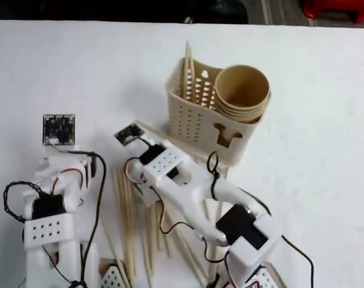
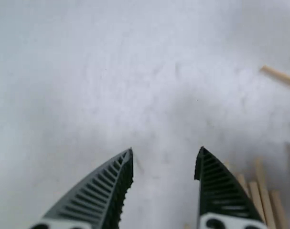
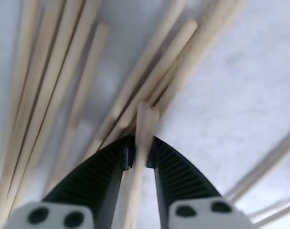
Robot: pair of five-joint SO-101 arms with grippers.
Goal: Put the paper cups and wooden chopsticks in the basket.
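**White counter: one stick pinched, basket just beyond**

A plain white counter carries everything, with a dark strip of room behind its far edge.

Nearest the arm bases, the left tool hangs over bare counter, its jaws spread wide and holding nothing. It sits well off to the side of the basket, beside the scattered sticks.

The right tool is narrowed onto the end of a pale wooden chopstick, possibly two lying together. The stick's long axis runs straight out between the fingers, in line with the tool.

Around it, loose pale wooden chopsticks lie flat on the near side of the basket. Most point roughly toward the basket, and some cross one another.

Farther back stands the cream slotted plastic basket, upright. A few upright chopsticks stand in the compartment toward the left arm. A nested stack of tan paper cups fills the other one.

The basket lies just past the right arm's wrist, so that arm is clearly the nearer one. To my eye the held stick must be tipped from flat to upright before it can enter the basket's open top.
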